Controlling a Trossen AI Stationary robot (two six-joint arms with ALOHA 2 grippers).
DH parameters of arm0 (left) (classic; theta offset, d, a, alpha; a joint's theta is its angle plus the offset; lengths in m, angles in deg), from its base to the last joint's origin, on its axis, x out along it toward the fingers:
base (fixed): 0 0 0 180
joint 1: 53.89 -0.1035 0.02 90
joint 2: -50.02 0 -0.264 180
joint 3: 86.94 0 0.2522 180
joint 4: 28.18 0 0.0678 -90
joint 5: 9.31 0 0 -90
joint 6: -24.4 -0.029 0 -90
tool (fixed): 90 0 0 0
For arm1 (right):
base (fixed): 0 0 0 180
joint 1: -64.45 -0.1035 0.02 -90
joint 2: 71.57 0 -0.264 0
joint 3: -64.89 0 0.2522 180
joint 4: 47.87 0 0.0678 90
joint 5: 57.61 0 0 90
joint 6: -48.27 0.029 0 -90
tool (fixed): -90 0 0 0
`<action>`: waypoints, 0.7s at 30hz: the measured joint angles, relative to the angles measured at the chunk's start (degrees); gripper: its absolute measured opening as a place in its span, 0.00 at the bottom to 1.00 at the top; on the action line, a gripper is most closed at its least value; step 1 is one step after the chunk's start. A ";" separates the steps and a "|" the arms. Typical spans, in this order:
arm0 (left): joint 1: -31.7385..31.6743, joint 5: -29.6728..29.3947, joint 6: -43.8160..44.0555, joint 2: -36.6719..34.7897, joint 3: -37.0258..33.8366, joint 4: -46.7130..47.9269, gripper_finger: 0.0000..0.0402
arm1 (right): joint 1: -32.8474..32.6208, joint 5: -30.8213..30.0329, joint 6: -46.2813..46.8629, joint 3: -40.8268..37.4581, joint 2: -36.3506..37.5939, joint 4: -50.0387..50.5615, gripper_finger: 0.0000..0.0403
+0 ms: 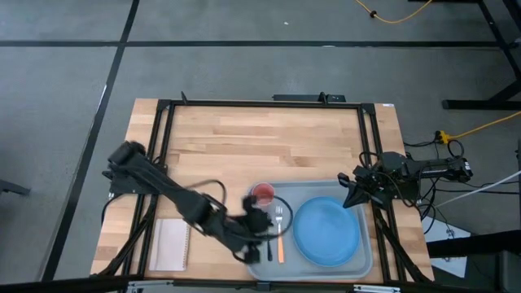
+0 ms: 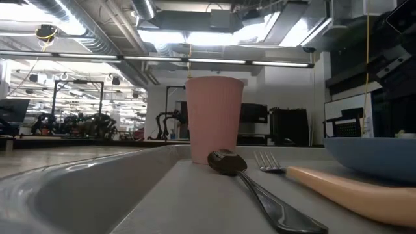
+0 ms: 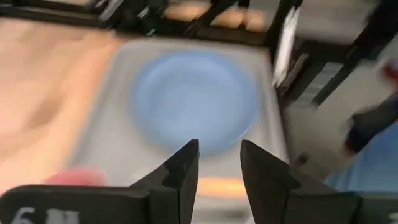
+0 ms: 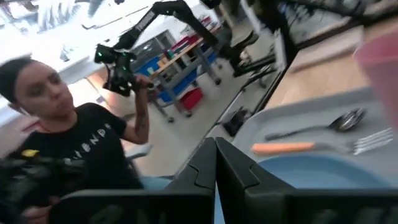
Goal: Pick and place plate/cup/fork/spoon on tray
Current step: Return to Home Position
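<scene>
The grey-blue tray (image 1: pixel 368 259) lies at the table's near right. On it rest the light-blue plate (image 1: pixel 327 230), the pink-red cup (image 1: pixel 263 194), which stands upright, the orange-handled fork (image 1: pixel 279 236) and the dark spoon (image 2: pixel 260 192). In the low view the spoon lies beside the fork (image 2: pixel 344 190), in front of the cup (image 2: pixel 214 120). My left gripper (image 1: pixel 264 226) hovers over the tray's left part, above the fork and spoon. It is open and empty (image 3: pixel 219 155) and faces the plate (image 3: pixel 196 99). My right gripper (image 1: pixel 350 194) is shut (image 4: pixel 216 163) at the tray's far right corner.
A white notepad (image 1: pixel 172 244) lies at the table's near left. The black frame rails (image 1: pixel 370 138) run along the table's edges. Bare wood (image 1: pixel 260 146) lies beyond the tray. A person (image 4: pixel 68 143) shows in the room in the right wrist view.
</scene>
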 joint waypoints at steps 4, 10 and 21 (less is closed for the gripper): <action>-0.18 -0.81 -2.30 -5.49 -0.17 14.48 0.28 | 0.00 -4.52 -6.64 0.01 0.00 -0.69 0.01; -0.06 -4.09 -3.73 -14.16 -8.75 19.56 0.28 | 0.00 -11.34 -10.26 0.02 0.04 -1.75 0.01; -5.56 4.58 -17.38 -51.89 -63.97 -30.48 0.28 | 0.00 -11.39 -9.49 0.02 0.02 -3.56 0.01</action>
